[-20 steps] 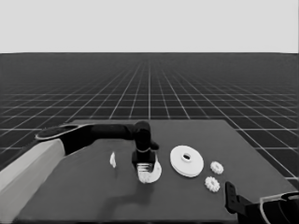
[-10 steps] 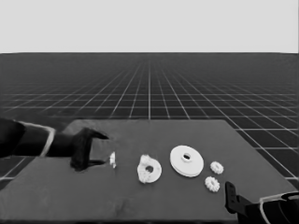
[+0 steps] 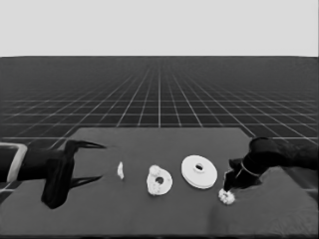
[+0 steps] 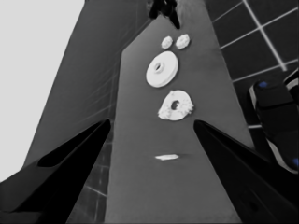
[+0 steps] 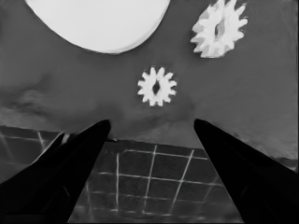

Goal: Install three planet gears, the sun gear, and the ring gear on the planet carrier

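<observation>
Right hand (image 3: 230, 185) open—above gears (image 5: 157, 86)

No text, label, brand, number or sign can be read in any view; the white parts, the worktop and the arms carry no readable marking.

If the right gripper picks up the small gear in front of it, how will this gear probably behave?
The small gear lies flat, so it probably will not roll. It looks rigid and light. Its toothed rim may slip or twist between the right gripper's open pointed fingers.
</observation>
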`<state>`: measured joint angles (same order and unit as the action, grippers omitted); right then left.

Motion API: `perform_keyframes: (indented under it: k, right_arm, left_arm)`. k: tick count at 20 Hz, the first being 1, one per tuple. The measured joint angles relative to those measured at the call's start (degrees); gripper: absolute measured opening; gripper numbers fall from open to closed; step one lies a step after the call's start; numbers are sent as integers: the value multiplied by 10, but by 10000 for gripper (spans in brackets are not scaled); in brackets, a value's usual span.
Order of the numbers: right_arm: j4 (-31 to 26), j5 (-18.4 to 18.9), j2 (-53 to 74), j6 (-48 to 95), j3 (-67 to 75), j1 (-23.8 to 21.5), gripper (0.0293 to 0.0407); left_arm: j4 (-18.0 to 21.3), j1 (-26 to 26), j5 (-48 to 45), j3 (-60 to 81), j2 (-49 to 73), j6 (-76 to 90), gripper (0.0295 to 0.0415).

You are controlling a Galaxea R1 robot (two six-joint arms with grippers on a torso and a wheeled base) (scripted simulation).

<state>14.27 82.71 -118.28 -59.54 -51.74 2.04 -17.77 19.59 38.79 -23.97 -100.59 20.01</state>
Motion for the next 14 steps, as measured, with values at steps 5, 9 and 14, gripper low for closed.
perform_keyframes:
  k: [5,9,14]
  right_arm:
    - [-26,15,-32,-36,-66,-4,385]
    - [67,-41,-61,-24,-126,106,385]
    - [85,-57,-72,-18,-149,128,385]
  left_arm:
    - [0,0,0,0,0,1,385]
    - [0,0,0,0,0,1,385]
    - [0,0,0,0,0,1,385]
